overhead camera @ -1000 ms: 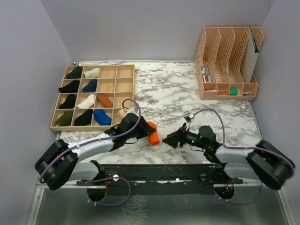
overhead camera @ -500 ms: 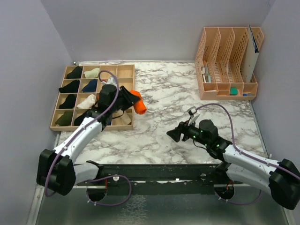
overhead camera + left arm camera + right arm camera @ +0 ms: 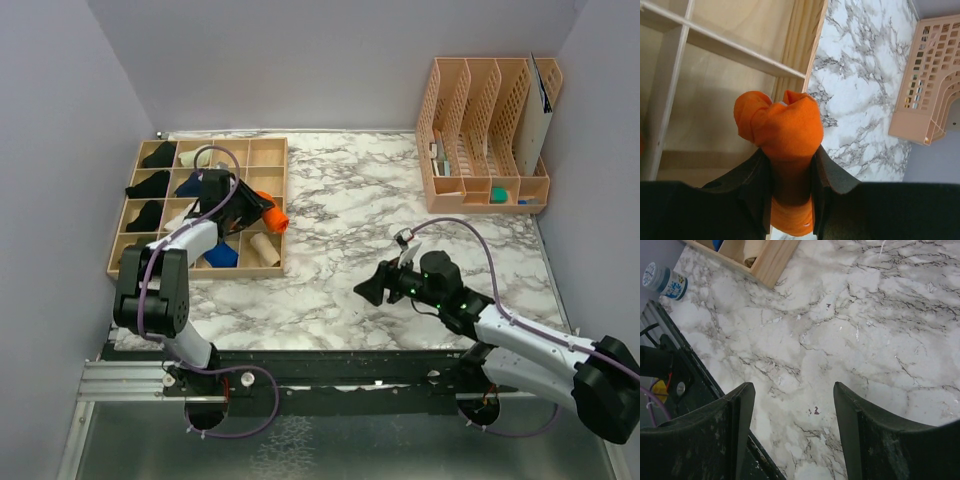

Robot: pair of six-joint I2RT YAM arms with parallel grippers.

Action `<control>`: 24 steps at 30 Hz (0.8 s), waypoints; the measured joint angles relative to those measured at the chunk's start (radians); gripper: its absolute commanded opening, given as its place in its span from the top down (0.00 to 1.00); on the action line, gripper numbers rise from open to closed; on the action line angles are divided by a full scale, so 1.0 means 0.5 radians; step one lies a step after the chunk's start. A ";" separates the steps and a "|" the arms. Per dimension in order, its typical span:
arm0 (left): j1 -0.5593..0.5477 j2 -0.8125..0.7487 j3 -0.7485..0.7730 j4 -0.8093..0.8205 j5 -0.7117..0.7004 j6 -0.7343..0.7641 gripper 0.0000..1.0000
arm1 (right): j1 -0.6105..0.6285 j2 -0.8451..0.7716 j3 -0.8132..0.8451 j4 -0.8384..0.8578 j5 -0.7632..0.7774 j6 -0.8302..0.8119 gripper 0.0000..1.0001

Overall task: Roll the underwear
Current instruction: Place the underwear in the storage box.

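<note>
The bright orange underwear (image 3: 273, 214) is rolled into a tight bundle, and my left gripper (image 3: 258, 209) is shut on it. The bundle hangs over the right-hand column of the wooden divided tray (image 3: 266, 149). In the left wrist view the orange roll (image 3: 785, 127) bulges out past the black fingers (image 3: 832, 172) of the left gripper (image 3: 790, 151), above an empty tray cell (image 3: 725, 125) by the tray's edge. My right gripper (image 3: 368, 290) hovers low over the marble at centre right. Its jaws stand wide apart, and only bare tabletop shows between them at the right gripper (image 3: 792, 387).
Several tray cells hold small fabric bundles: black (image 3: 157, 155), cream (image 3: 196, 155), blue (image 3: 217, 253). A peach file rack (image 3: 485, 130) stands at the back right. A small jar (image 3: 665, 281) sits near the table's front edge, beside the tray corner (image 3: 771, 265).
My left arm carried the orange roll from the front of the table up and left, to over the tray. My right gripper drew back slightly and opened a little wider.
</note>
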 measured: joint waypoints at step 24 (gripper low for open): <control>0.092 0.436 0.113 0.378 0.043 -0.015 1.00 | 0.000 -0.053 -0.153 -0.049 -0.073 0.050 0.32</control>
